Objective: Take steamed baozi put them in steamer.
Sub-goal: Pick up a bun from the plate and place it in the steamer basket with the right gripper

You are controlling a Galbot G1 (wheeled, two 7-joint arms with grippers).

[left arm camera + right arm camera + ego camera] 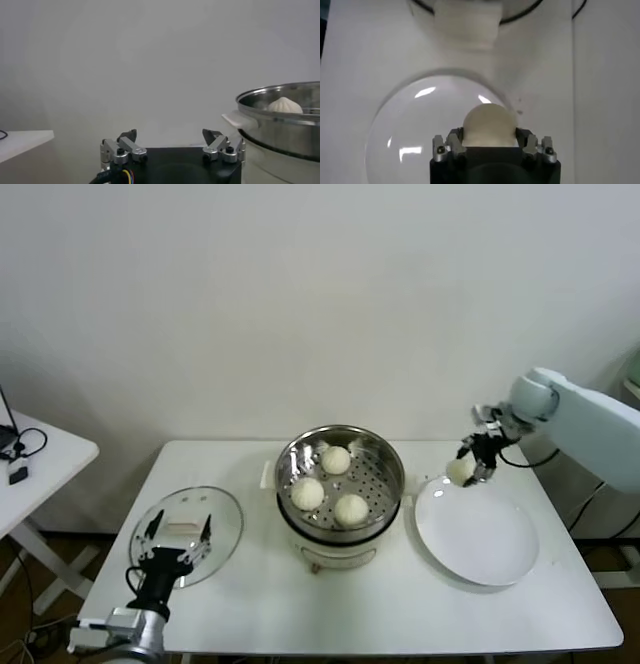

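Pinching a smooth cream-white dough bun (460, 471), the right end effector (474, 465) hangs over the flat white plate's (478, 569) upper-left rim, right of frame centre. The shiny round steel steamer (385, 452) at centre holds three buns with room near its right edge. The left end effector (168, 536) hangs spread at lower left above the white counter (420, 614).

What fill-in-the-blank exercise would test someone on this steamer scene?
1. The steamer already holds ____ baozi.
2. The right gripper grips the last baozi over the white ____.
3. The left gripper hangs open above the glass ____.
4. The plate sits on the steamer's ____ side.

Missing words: three; plate; lid; right
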